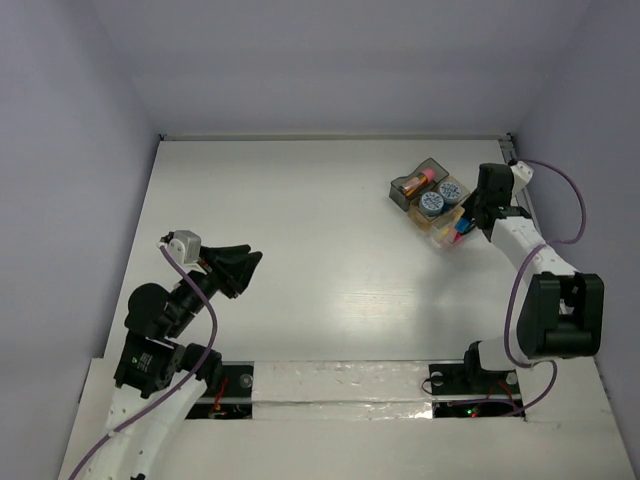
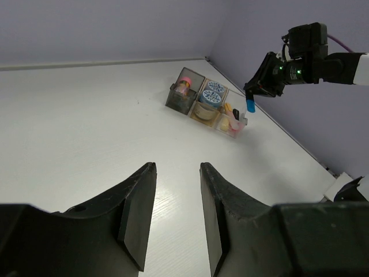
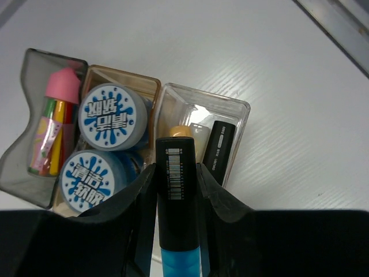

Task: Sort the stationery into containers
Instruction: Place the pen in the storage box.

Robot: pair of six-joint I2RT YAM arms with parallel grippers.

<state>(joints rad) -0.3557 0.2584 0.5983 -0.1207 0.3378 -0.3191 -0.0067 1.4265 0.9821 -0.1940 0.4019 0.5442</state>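
The containers [image 1: 432,200] stand at the table's far right as a joined row. The smoky grey tray [image 3: 27,64] holds the pink-capped tube of coloured sticks [image 3: 55,115]. Two blue-white rolls [image 3: 112,112] fill the amber tray [image 3: 124,78]. In the clear tray [image 3: 230,104] lie a black-ended highlighter [image 3: 219,151] and an orange one [image 3: 180,131]. My right gripper [image 3: 176,167] is shut on the blue-black highlighter [image 3: 177,190], hanging just above the clear tray's near end [image 1: 447,232]. My left gripper [image 2: 177,167] stands open with nothing between its fingers, over the bare table at the near left [image 1: 250,268].
The table's right edge and a metal rail [image 3: 340,29] run close behind the trays, with the purple-grey wall [image 2: 300,115] just beyond. A purple cable [image 1: 570,195] loops beside the right arm.
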